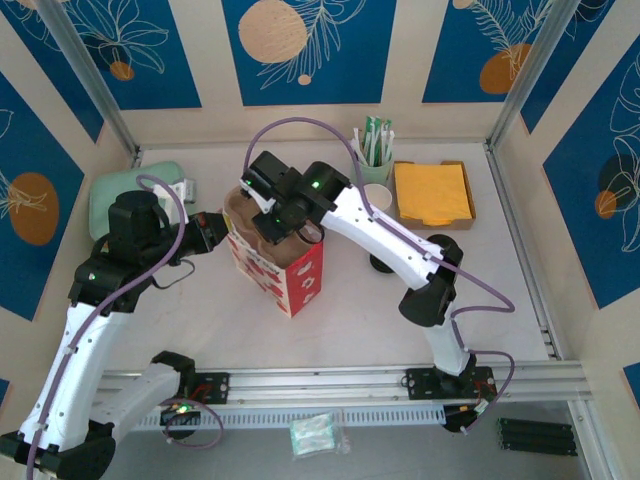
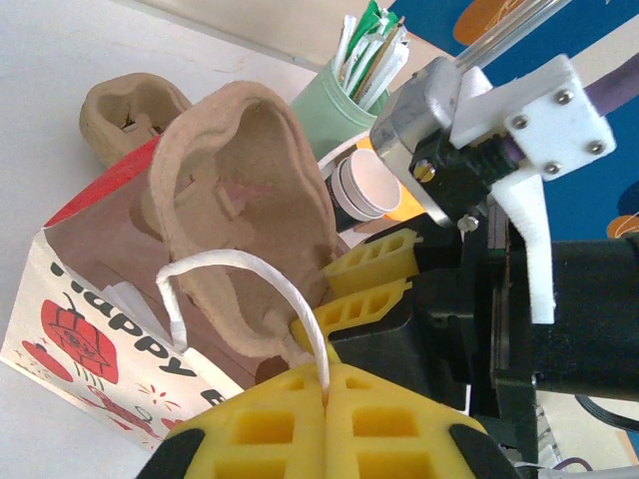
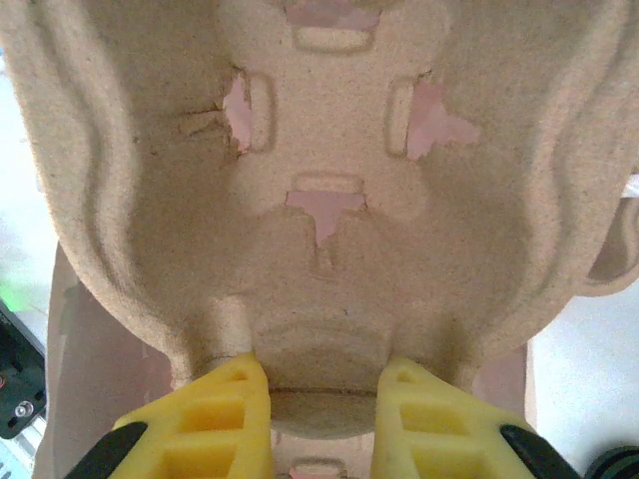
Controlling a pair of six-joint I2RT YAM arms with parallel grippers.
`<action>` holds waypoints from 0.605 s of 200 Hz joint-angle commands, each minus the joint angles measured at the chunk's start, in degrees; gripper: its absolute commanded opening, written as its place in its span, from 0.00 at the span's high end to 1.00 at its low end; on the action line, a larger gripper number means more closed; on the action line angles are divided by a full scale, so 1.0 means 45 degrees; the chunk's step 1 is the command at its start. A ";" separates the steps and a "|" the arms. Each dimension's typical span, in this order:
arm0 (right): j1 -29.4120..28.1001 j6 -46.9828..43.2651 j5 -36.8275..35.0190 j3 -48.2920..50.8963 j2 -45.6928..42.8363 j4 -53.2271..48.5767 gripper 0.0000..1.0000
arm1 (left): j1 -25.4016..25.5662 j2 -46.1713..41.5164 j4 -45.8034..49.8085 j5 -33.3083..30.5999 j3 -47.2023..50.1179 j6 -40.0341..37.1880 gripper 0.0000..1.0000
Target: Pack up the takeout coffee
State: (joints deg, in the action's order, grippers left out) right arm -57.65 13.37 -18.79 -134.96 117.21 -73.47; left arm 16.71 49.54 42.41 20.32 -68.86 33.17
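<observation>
A red-and-white paper bag (image 1: 295, 275) (image 2: 80, 329) stands upright mid-table. My left gripper (image 1: 222, 232) (image 2: 327, 384) is shut on its white handle (image 2: 230, 261). A brown pulp cup carrier (image 1: 250, 212) (image 2: 240, 190) (image 3: 319, 150) lies open side up across the bag's mouth. My right gripper (image 1: 275, 225) (image 3: 324, 384) is shut on the carrier's middle bridge. The takeout coffee is hidden. A black round shape (image 1: 383, 262) peeks from behind the right arm, and I cannot tell what it is.
A green holder of straws and stirrers (image 1: 376, 150) (image 2: 344, 100) stands at the back, with a lidless white cup (image 1: 378, 200) (image 2: 364, 185) next to it. Right of them is a tray of orange napkins (image 1: 432, 192). A pale green object (image 1: 125, 195) lies far left.
</observation>
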 commanded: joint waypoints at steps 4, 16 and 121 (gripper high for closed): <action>-0.0195 -0.0381 0.0621 0.0173 0.0243 -0.0638 0.84 | -0.0061 -0.0154 0.0053 -0.0159 0.0073 0.0024 1.00; -0.0215 -0.0484 0.0649 0.0138 0.0307 -0.0728 0.84 | -0.0061 -0.0175 0.0085 -0.0189 0.0067 0.0015 1.00; -0.0349 -0.0617 0.0312 -0.1272 0.0226 -0.1406 0.86 | -0.0056 -0.0110 0.0047 -0.0162 0.0058 0.0022 1.00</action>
State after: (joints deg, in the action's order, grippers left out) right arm -58.22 10.87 -17.69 -139.15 119.52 -78.04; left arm 16.71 49.54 42.46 20.27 -68.86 33.17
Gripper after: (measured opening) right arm 0.211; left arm 0.063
